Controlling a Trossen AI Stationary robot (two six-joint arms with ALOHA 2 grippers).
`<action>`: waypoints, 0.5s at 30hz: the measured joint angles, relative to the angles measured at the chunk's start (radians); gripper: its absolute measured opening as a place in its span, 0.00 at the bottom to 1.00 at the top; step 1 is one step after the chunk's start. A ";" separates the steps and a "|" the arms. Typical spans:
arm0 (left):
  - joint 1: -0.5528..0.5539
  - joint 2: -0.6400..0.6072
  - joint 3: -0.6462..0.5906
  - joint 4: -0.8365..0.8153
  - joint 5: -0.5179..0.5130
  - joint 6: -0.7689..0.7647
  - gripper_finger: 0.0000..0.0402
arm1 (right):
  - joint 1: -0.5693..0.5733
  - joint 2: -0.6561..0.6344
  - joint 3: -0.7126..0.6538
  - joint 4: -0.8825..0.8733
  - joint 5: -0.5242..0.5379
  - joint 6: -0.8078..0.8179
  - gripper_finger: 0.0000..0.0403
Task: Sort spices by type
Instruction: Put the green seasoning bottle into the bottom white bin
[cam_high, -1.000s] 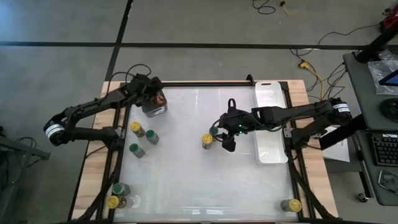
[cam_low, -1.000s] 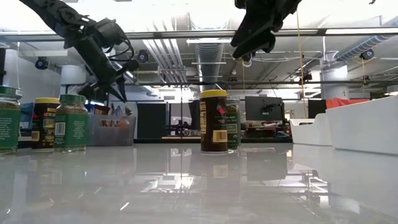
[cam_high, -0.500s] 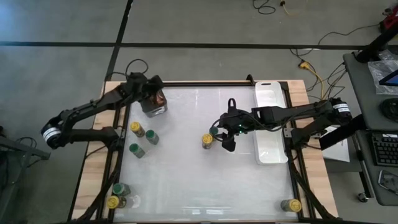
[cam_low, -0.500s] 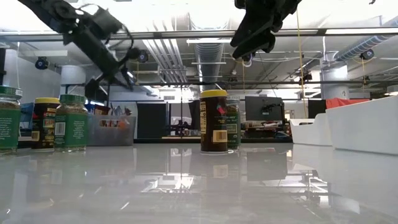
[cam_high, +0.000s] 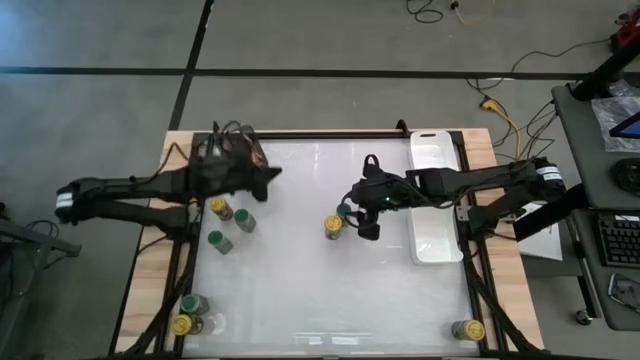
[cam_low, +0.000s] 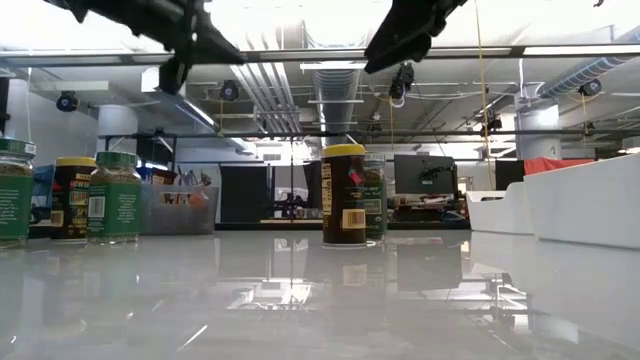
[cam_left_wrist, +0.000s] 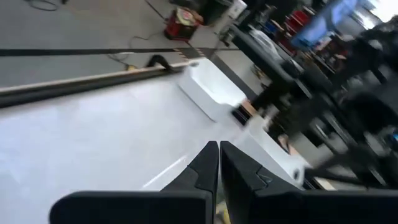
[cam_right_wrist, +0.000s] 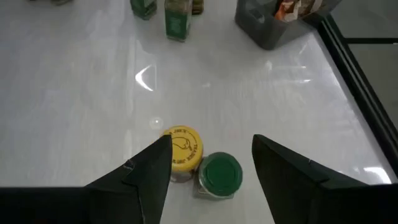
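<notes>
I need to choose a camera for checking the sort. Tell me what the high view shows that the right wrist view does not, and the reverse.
Only the high view shows the left gripper and the yellow-lidded jar at the near-right corner. Only the right wrist view shows the right gripper's open fingers framing the centre pair. Both show the yellow-lidded centre jar, the green-lidded jar touching it, and the right gripper.

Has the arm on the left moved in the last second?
Yes. The left gripper has swung from the far edge toward the table's middle, now covering the grey cup it was beside, and has risen in the low view above the jars.
</notes>
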 joint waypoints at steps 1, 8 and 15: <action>-0.048 0.003 0.000 0.003 -0.037 -0.003 0.00 | -0.001 0.007 0.017 -0.018 0.001 -0.005 0.56; -0.302 0.027 0.000 0.047 -0.118 -0.052 0.00 | 0.003 0.091 0.136 -0.171 -0.032 -0.027 0.70; -0.446 0.069 0.000 0.050 -0.208 -0.136 0.00 | -0.047 0.159 0.175 -0.291 -0.054 -0.043 0.78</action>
